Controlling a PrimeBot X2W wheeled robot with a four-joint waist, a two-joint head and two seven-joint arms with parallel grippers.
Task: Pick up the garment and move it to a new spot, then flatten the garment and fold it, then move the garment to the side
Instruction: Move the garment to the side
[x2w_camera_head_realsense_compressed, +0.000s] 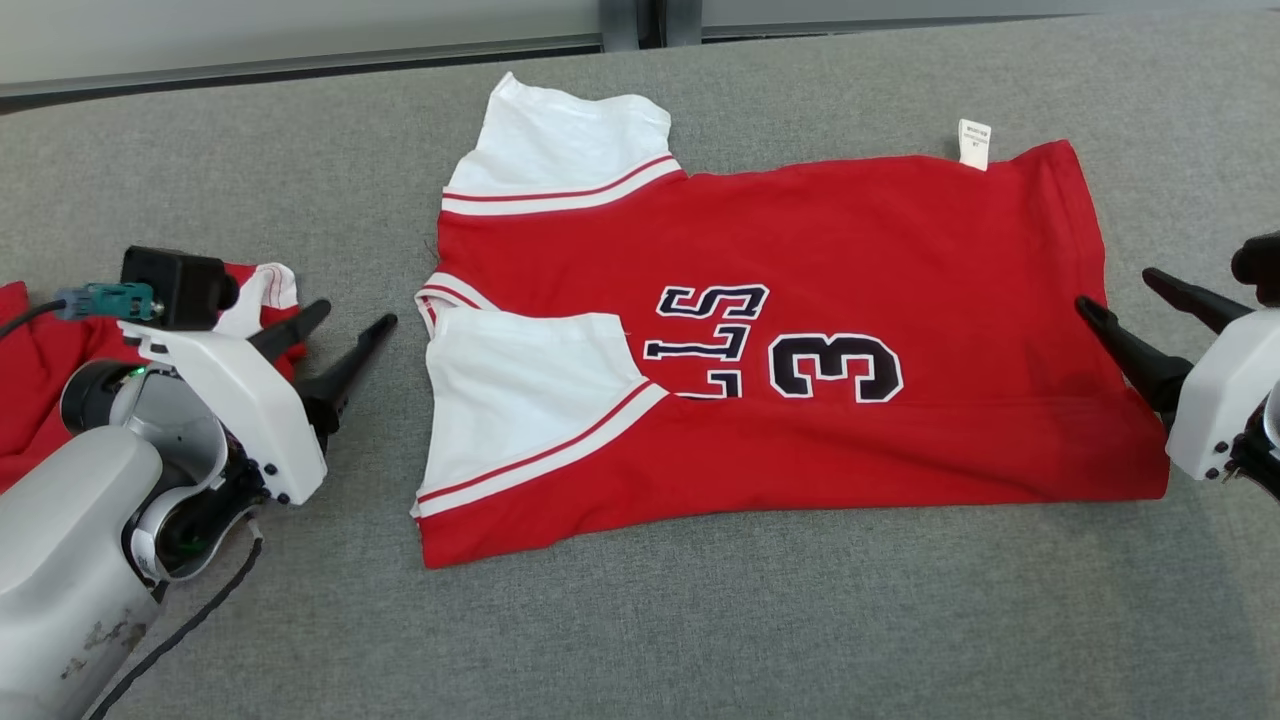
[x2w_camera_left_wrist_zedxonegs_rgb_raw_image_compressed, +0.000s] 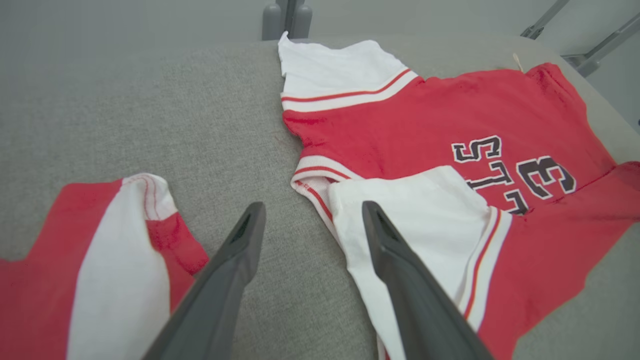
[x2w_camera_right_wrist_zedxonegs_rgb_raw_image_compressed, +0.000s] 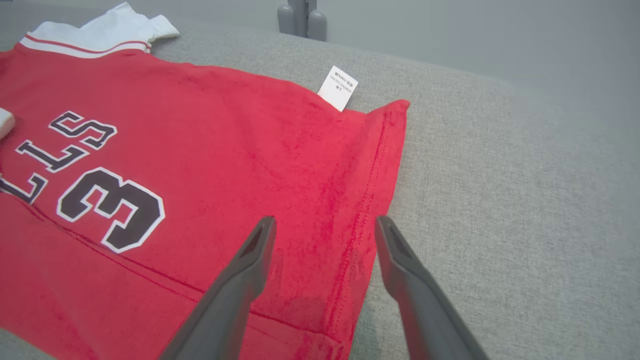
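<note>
the red garment (x2w_camera_head_realsense_compressed: 800, 250) lies flat on the grey surface (x2w_camera_head_realsense_compressed: 700, 620), reading "lls" and "3"; its white tag (x2w_camera_head_realsense_compressed: 973, 143) is illegible. the left gripper (x2w_camera_head_realsense_compressed: 355, 312) beside the collar and the right gripper (x2w_camera_head_realsense_compressed: 1116, 288) over the hem both gape wide, empty. bare surface lies in front.

We see bare bench (x2w_camera_head_realsense_compressed: 700, 620) from 5 to 7 o'clock of the jersey (x2w_camera_head_realsense_compressed: 850, 250); a second red garment (x2w_camera_head_realsense_compressed: 30, 380) crowds 9 o'clock.

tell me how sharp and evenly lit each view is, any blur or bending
Head view: sharp, even light, a faint shadow on the jersey under the right gripper. Left wrist view: wide-angle bows the table at its far edge. Right wrist view: crisp fabric weave, the label print too small to read.
</note>
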